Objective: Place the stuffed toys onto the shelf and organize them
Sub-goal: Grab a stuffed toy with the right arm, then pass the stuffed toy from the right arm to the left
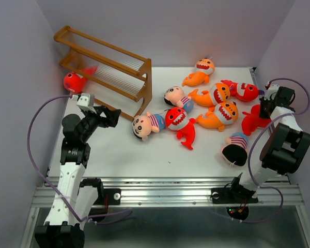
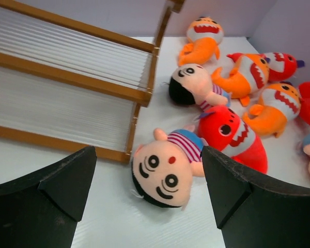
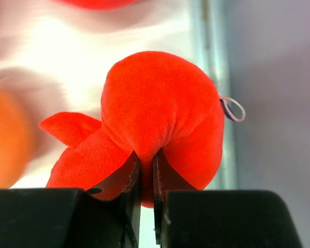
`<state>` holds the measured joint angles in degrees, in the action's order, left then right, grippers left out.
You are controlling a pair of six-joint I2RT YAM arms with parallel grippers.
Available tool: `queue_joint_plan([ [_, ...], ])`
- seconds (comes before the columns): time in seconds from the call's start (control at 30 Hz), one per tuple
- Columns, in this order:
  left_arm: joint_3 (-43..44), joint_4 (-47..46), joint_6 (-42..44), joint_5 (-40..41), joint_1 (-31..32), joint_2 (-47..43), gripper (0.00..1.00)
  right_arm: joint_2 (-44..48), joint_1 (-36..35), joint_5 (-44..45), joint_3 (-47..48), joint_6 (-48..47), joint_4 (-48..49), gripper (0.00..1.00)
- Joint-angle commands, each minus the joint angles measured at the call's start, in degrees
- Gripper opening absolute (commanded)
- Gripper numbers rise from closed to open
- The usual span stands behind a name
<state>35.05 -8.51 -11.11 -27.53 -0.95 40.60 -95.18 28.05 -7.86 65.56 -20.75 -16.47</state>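
**A:** What is the room looking like?

**B:** Pale lilac-grey walls [image 1: 20, 51] are closing in a white table top [image 1: 119, 152] on three sides. A silver metal rail [image 1: 170, 192] is running along its near edge.

**A:** Where is the shelf standing?

**B:** The brown wooden three-tier shelf [image 1: 106, 70], with open side frames and thin pale rod slats, is standing at an angle in the back left corner, near the left wall. A round red plush shark [image 1: 74, 82] is poking out at its left end. I cannot tell which tier is carrying it.

**A:** And the other toys?

**B:** They are lying loose on the middle and right of the table. There are orange plush sharks [image 1: 223, 114] with white toothy mouths, more red ones [image 1: 180, 124], and black-haired boy dolls [image 1: 144, 126] in striped shirts. One boy doll is lying near the shelf's right foot, resting against a red shark.

**A:** What are the grippers doing?

**B:** The black two-finger left gripper [image 1: 115, 118] is pointing across the table toward that boy doll, just in front of the shelf's right end. Its fingers are spreading wide and gripping nothing. The right gripper [image 3: 146, 164] is pinching a fold of a red plush toy [image 3: 160, 103] with a fin, its jaws almost together. It is doing this close to the table's right edge, where a grey metal strip [image 3: 209, 46] is meeting the wall.
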Motion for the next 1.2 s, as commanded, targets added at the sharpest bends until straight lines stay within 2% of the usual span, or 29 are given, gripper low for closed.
queue_joint_plan([
  [0.0, -0.86, -5.2, -0.66, -5.17, 5.59, -1.14, 0.93, 10.17, -0.02, -11.73, -2.27, 3.78, -4.35, 0.01],
  [0.23, -2.26, -8.18, -5.13, -4.73, 18.6, -2.01, 0.93, 22.04, -0.02, -29.65, -2.11, 11.25, -13.74, 0.01],
  [0.37, -2.36, -12.31, -11.2, 0.78, 27.38, -2.02, 0.93, 25.21, -0.54, -43.78, 0.7, 16.17, -18.77, 0.01],
  [0.5, 0.72, -14.25, -13.31, 9.49, 38.72, 0.96, 0.93, 28.37, -4.23, -49.61, 0.27, 23.62, -18.43, 0.01],
  [0.63, 5.98, -15.39, -14.46, 18.55, 52.76, 10.34, 0.94, 31.01, -10.9, -51.65, -1.57, 31.02, -14.83, 0.01],
  [0.67, 7.22, -15.74, -14.81, 21.52, 54.55, 12.55, 0.94, 31.45, -12.74, -51.21, -2.1, 31.91, -14.12, 0.01],
  [0.77, 13.97, -16.62, -17.18, 21.82, 58.5, 21.52, 0.94, 33.38, -18.46, -51.46, -4.65, 32.8, -11.4, 0.01],
  [0.87, 18.11, -16.71, -18.06, 22.51, 59.57, 27.94, 0.94, 33.3, -19.7, -58.64, -5.01, 27.28, -13.66, 0.01],
  [0.93, 19.35, -16.89, -17.72, 22.87, 59.57, 29.88, 0.94, 33.04, -19.7, -59.46, -4.3, 22.02, -16.21, 0.01],
  [1.0, 20.67, -17.15, -16.49, 23.05, 59.57, 30.33, 0.95, 32.69, -19.7, -60.69, -2.2, 15.42, -23.05, 0.01],
  [1.1, 21.46, -16.89, -15.43, 22.96, 59.57, 30.77, 0.95, 31.46, -19.7, -63.58, 0.61, 0.94, -35.17, 0.01],
  [1.13, 21.73, -16.63, -15.34, 22.87, 59.57, 30.77, 0.96, 31.02, -19.7, -64.03, 1.14, -6.68, -38.26, 0.01],
  [1.17, 21.73, -16.36, -15.6, 22.61, 59.49, 30.94, 0.96, 30.32, -20.23, -64.3, 1.5, -9.8, -43.25, 0.01],
])
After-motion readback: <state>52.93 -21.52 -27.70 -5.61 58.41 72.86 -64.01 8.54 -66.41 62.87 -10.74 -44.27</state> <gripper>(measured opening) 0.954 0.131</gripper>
